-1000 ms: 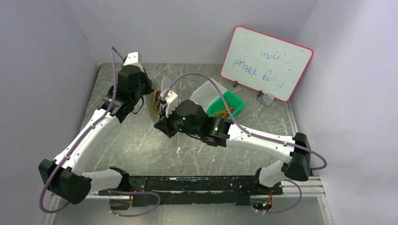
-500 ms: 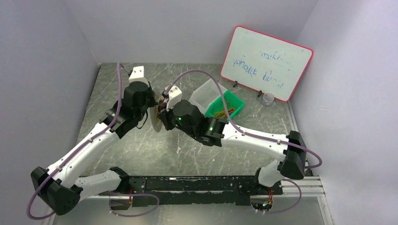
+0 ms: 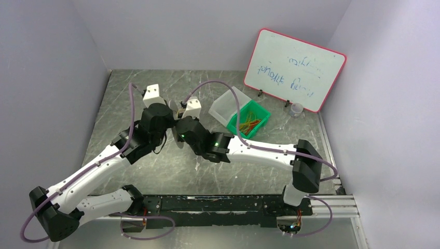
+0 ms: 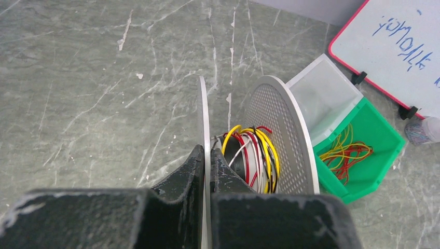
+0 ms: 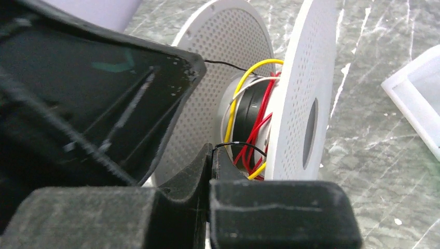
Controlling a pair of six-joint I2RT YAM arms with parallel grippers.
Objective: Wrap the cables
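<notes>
Coloured cables (image 4: 257, 150) are wound on a spool (image 4: 283, 124) left of the surface's (image 4: 78, 78) middle. The left end effector (image 4: 206, 161) is clamped on one disc (image 4: 204, 114); the right end effector (image 5: 211, 155) is pinched shut on a black cable (image 5: 241, 145). More cables are seen in a green bin (image 4: 363, 189) toward the far edge

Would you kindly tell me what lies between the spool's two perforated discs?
Cables in yellow, red, white and black, wound round a dark hub; both wrist views show this.
</notes>
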